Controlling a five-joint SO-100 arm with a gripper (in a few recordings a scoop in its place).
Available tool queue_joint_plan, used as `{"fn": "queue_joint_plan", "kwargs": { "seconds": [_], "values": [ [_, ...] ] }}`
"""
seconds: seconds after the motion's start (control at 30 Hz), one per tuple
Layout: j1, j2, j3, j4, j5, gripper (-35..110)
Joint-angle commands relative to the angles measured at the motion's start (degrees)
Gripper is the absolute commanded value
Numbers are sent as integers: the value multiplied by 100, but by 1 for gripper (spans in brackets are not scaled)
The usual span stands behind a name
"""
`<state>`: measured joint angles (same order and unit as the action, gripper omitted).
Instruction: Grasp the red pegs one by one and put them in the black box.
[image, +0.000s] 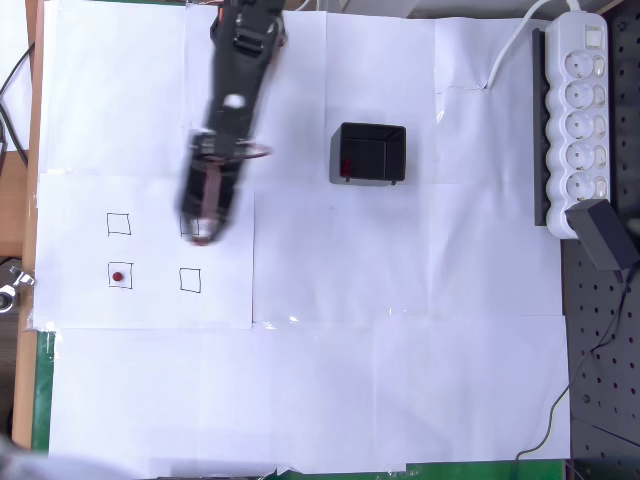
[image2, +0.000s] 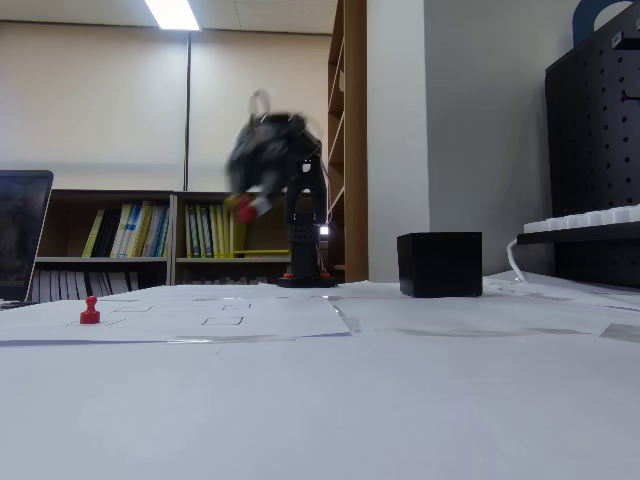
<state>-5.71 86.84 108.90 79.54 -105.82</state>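
Blurred tool (image2: 246, 209) aloft, clamped around a red peg (image2: 245, 214); another peg (image: 118, 276) far left of black box (image: 368, 154).

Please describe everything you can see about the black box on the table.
The black box is a small rectangular container with an open top and thin walls; it looks like matte plastic. It stands upright on the white paper, right of the arm in the overhead view. Something red shows inside, by its left wall. In the fixed view the box appears as a plain dark block. Nothing else touches it.
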Motion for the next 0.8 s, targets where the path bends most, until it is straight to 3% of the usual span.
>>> {"fn": "queue_joint_plan", "kwargs": {
  "seconds": [0.0,0.27,0.57,0.77],
  "values": [
    [-1793,-615,1362,2373,-1318,0],
    [-3656,35,747,2118,-1521,0],
    [-3876,1626,615,1670,-1512,0],
    [-3858,1863,712,1784,-1538,15]
  ]
}}
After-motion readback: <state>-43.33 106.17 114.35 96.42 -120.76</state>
